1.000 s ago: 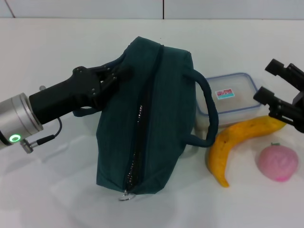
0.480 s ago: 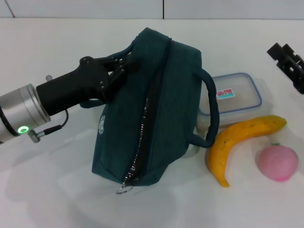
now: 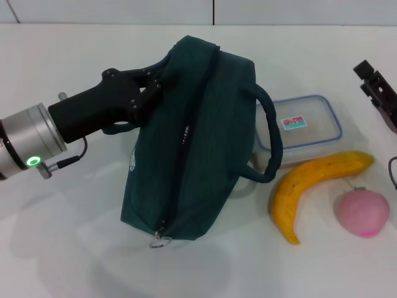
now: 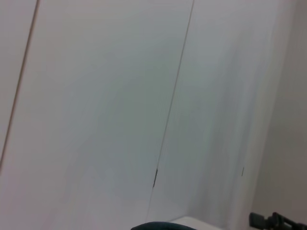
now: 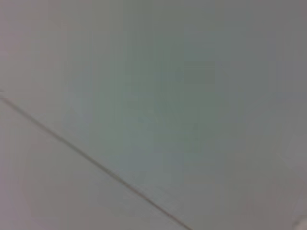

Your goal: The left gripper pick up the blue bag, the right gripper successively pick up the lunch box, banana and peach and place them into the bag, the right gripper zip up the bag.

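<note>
My left tool is in the upper left of the head view, at the end of my black and silver arm. It is pinching the cloth of the bag's left side and holding that side of the bag up. The bag is dark blue-green and fills the middle of the frame. It leans over, and its low end rests on the white surface. A long zipper runs down the bag from top to bottom. A small metal ring hangs at the low end of the zipper. A handle makes a loop on the right side of the bag.

The lunch box sits just right of the bag, in the middle right of the frame. It is see-through with a blue rim and a small sticker on the lid. The loop handle lies over its left edge. The banana lies right below the box, curving down to the lower left. The pink peach sits just right of the banana, near its lower part.

My right tool is at the far right edge of the head view, up above the peach and away from everything. I cannot tell if it is spread or pressed together.

My left wrist view shows a pale wall, with a dark bit of the bag at the bottom edge
</note>
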Motion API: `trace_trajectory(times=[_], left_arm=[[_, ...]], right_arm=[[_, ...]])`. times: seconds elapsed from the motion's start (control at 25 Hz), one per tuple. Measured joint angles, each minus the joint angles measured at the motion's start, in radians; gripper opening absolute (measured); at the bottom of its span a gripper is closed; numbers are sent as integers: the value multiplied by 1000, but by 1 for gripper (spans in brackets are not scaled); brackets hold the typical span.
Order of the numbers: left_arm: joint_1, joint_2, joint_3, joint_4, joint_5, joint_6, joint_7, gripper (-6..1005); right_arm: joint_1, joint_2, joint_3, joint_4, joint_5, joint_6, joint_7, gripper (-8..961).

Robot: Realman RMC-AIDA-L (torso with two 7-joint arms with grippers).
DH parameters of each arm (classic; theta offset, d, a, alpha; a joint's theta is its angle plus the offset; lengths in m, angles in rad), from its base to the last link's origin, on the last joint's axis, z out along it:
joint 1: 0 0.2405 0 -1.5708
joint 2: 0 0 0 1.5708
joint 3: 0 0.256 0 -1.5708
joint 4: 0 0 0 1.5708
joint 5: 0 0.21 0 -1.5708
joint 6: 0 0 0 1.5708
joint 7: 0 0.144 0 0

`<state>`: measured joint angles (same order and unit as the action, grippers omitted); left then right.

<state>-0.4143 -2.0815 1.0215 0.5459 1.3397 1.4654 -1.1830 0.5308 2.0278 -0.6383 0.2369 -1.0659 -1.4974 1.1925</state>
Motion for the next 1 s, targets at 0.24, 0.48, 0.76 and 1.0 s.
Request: trace_trajectory(times=[0.24,0.48,0.76,1.0], left_arm=[[-8,6,0,3,4,-6,0,44],[-10,14,0,6,6,-6,2,43],[-11,20,0,6,16,-7,2,43],[-13,24,7,6,16,-5,2,43]], right_arm=[[-22,0,199,38,-161,99,1,869],[-25,0,283,78,-220,167,-4,869],[-36,0,305,113,-223,186,0,869],[-23,0,321,129,-255,208,59,869]])
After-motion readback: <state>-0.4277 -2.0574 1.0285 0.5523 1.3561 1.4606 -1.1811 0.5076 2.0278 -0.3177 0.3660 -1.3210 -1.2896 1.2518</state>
